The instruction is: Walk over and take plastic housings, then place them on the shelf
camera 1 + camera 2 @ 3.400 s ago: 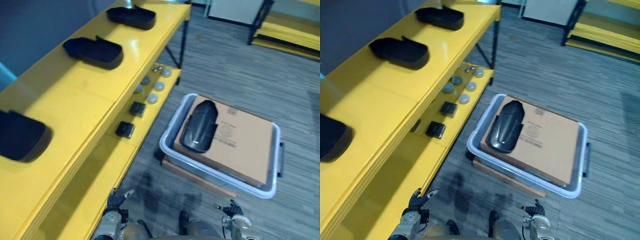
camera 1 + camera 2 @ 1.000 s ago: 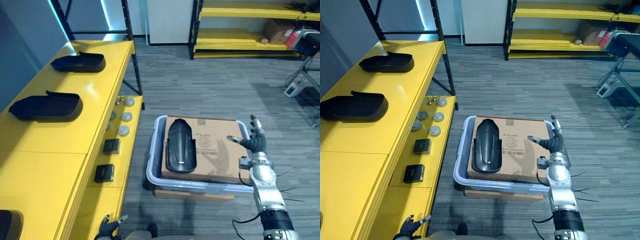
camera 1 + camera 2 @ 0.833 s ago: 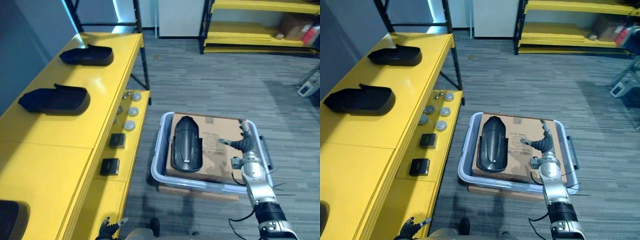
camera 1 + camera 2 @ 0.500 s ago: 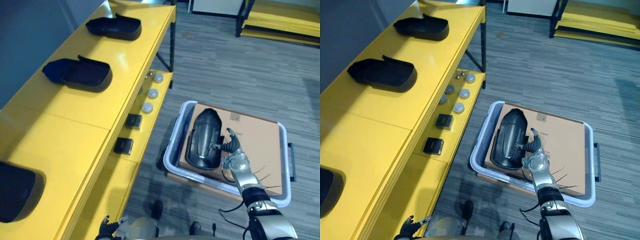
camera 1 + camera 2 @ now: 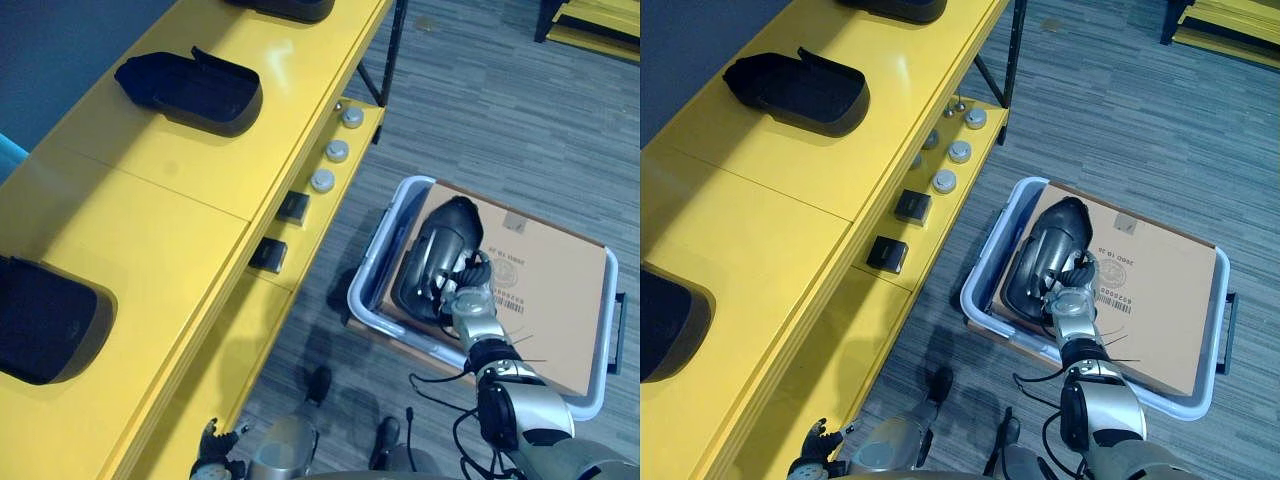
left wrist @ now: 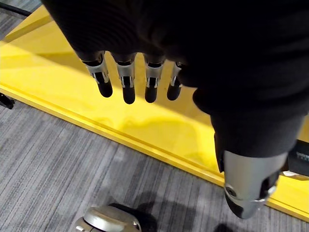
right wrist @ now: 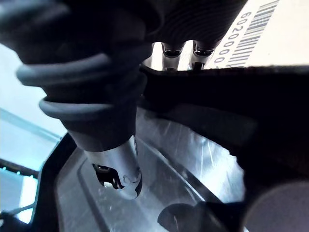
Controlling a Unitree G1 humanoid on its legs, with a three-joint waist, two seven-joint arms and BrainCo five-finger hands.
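On top of the cardboard box (image 5: 545,290) inside the pale bin (image 5: 368,272), the plastic housing (image 5: 432,250) was seen lying with its long axis running away from the robot and slanting slightly rightward. The right hand (image 5: 463,295) was found at the housing's near end, on its right flank, touching it. From the right wrist view its thumb (image 7: 118,169) was seen laid on the glossy shell while the fingers (image 7: 173,49) were hooked over the dark rim on the box side, but the rim was judged to be not yet pinched. The left hand (image 6: 128,79) was held low beside the yellow shelf (image 5: 180,190), well apart from the bin, relaxed and empty. The shelf, on which other black housings (image 5: 190,90) were set, lay to the robot's left, so a leftward carry was judged to be called for.
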